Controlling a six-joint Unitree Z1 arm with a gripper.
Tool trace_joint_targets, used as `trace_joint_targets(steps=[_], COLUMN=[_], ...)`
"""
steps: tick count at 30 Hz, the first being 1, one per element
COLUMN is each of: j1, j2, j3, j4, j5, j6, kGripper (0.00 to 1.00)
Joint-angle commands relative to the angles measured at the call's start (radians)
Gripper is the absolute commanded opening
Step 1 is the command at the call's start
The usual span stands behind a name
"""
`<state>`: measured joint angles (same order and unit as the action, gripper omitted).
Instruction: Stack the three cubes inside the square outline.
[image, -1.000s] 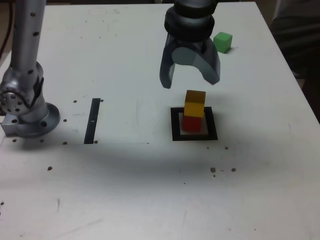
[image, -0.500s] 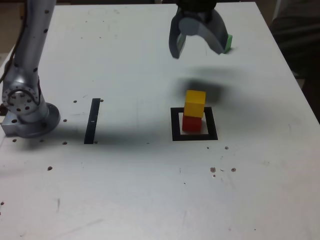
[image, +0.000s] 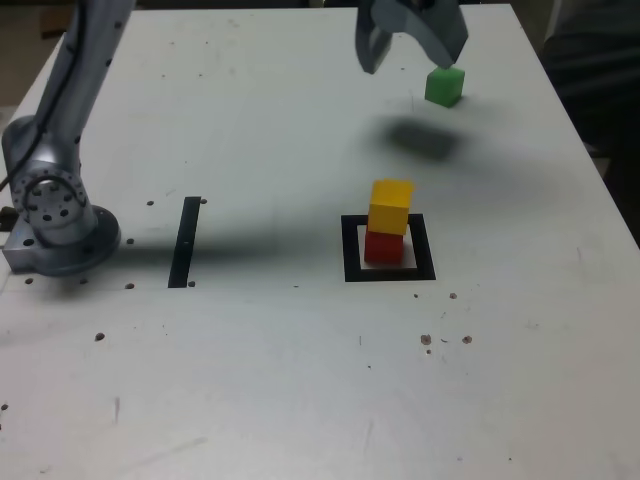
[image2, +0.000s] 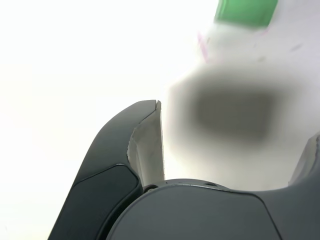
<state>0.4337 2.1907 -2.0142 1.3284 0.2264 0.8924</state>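
The gripper (image: 414, 66) has been carried away from the stack toward the far edge of the table (image: 270, 370), and its jaws are spread wide with nothing held between them. In the exterior view one second ago it was seen just beyond the yellow cube (image: 390, 207); now that cube is left free, set on top of the red cube (image: 384, 248), which stands within the square outline (image: 424, 245). The green cube (image: 445, 86), partly covered by the gripper half a second ago, is now shown almost whole, near one fingertip in the exterior view and beyond the fingers in the wrist view. Two levels of the stack can thus be counted as built, and only the green cube is judged to be left; it would next have to be lined up with, gripped and laid on the yellow one, where a careless release could topple the column. The cubes are plain, flat-faced and sharp-edged, with an even colour. The fingers are curved like claws, dark and smooth outside, with paler, flatter inner faces. The table is white and slightly glossy, marked by small dark specks and faint scuffs, and the outline is a flat, matt black frame around a white centre.
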Motion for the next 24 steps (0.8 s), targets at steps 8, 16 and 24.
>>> trace_joint_targets(steps=[8,16,24], j1=[0.037,0.065,0.072], j2=[0.117,0.237,0.348], j3=[-0.151,-0.322,-0.497], j4=[0.019,0.049,0.098], j5=[0.054,0.081,0.082], j6=[0.094,0.172,0.221], kGripper=[0.99,0.99,0.98])
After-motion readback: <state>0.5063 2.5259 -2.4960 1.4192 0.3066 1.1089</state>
